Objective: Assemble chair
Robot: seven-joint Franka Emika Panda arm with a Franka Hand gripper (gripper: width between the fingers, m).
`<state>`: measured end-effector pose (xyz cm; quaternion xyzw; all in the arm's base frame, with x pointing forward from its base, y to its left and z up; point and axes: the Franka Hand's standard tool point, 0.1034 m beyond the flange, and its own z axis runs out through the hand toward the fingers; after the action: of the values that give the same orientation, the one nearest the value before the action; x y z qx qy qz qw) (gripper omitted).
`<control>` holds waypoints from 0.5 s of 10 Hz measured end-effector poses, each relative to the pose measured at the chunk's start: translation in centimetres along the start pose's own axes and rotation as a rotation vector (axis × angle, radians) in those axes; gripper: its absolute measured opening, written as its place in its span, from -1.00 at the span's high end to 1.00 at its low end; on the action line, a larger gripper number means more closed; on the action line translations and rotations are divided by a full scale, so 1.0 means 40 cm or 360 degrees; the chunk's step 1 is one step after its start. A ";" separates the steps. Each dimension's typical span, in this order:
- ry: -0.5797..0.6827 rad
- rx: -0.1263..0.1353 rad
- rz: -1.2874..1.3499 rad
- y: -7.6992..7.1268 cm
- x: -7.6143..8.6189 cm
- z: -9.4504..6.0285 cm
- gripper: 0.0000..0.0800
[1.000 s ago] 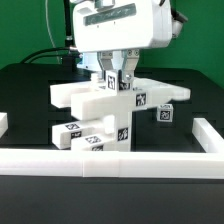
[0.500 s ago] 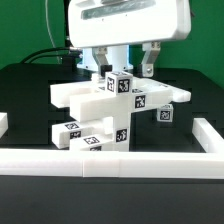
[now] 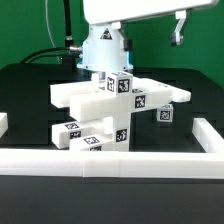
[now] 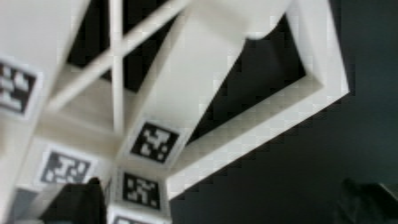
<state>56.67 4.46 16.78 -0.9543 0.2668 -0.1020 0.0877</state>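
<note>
Right now I read this as the gap between steps: the partly built chair stands in the middle of the black table, inside the white rail that borders the work area, and nothing is touching it. From the exterior view I see a broad white slab lying flat on top, a short tagged post standing upright on it, and more tagged white pieces stacked below toward the rail. One loose tagged block sits just beside the slab, on the exterior view's right. My gripper is high above the assembly, mostly cut off by the frame edge, but I can tell its fingers are spread wide; they hold nothing I can see. The wrist view only gives me blurred white edges and tags against dark ground. My judgement: the next move calls for picking a loose part, likely that block, approaching squarely from above.
</note>
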 end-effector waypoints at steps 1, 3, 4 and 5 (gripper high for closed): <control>0.0000 -0.0005 -0.0031 0.005 0.004 0.004 -0.62; -0.0003 -0.0009 -0.0031 0.007 0.004 0.008 -0.62; -0.0004 -0.0008 -0.0031 0.004 0.001 0.009 -0.62; -0.0009 0.0006 0.0004 -0.021 -0.020 0.004 -0.62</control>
<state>56.46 5.60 16.71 -0.9541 0.2677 -0.0997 0.0903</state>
